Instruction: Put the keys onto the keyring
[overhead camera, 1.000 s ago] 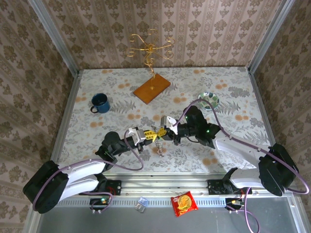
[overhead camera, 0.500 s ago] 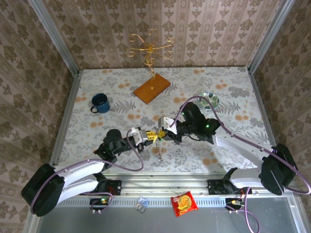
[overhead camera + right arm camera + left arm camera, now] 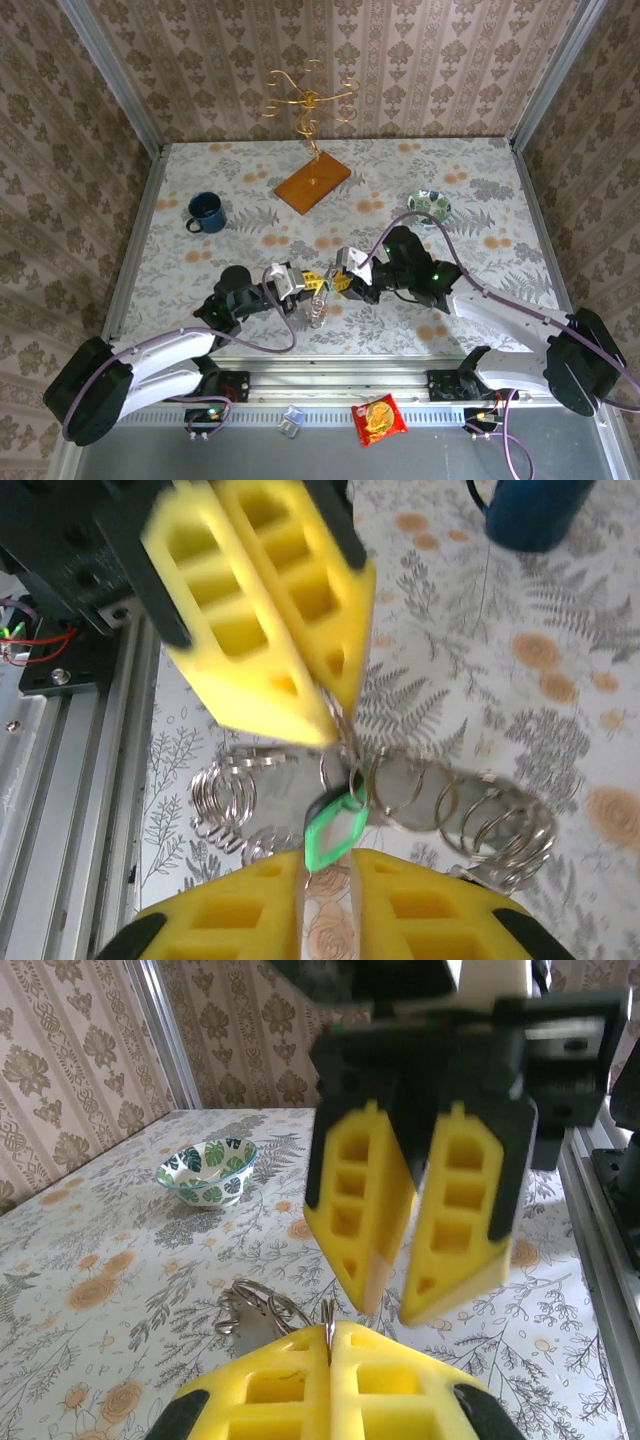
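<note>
Left fingers (image 3: pixel 270 1392): clenched on keyring (image 3: pixel 248 1308) wire.
Right fingers (image 3: pixel 352 1210): slightly parted, holding nothing, tip-to-tip with left.
Keyring: between both arms, near desk (image 3: pixel 470 190) front.
Green key (image 3: pixel 335 830): beside keyring wire, at right fingers' tips.

The right pincer (image 3: pixel 388 1305) has been parted slightly and drawn back rightwards from the left pincer (image 3: pixel 335 718); the keyring (image 3: pixel 318 312) dangling there has been shifted a little leftwards.

No legible text, red packet (image 3: pixel 379 418) print too small
</note>
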Robot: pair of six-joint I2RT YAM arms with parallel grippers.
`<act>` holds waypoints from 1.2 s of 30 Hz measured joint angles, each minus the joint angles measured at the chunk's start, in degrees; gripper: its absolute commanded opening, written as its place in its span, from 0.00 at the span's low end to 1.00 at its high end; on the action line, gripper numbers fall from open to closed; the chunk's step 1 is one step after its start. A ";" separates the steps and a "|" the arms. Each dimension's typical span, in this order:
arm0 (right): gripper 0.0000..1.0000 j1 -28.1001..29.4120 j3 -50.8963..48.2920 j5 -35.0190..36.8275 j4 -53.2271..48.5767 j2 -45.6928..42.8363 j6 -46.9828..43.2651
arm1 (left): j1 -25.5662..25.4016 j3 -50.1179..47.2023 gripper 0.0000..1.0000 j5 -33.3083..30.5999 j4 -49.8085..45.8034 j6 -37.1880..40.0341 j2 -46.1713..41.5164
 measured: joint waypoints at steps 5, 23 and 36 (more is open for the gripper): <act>0.30 2.45 -2.71 2.08 4.42 1.53 3.58 | -0.02 0.00 0.00 -0.02 0.72 -0.07 0.00; 0.25 4.07 -3.21 9.62 15.54 6.38 8.66 | -0.02 -0.24 0.00 -0.46 2.16 -1.20 0.00; 0.04 4.07 -3.17 10.88 10.64 1.42 8.15 | -0.02 -0.33 0.00 -2.58 1.11 -0.55 -0.15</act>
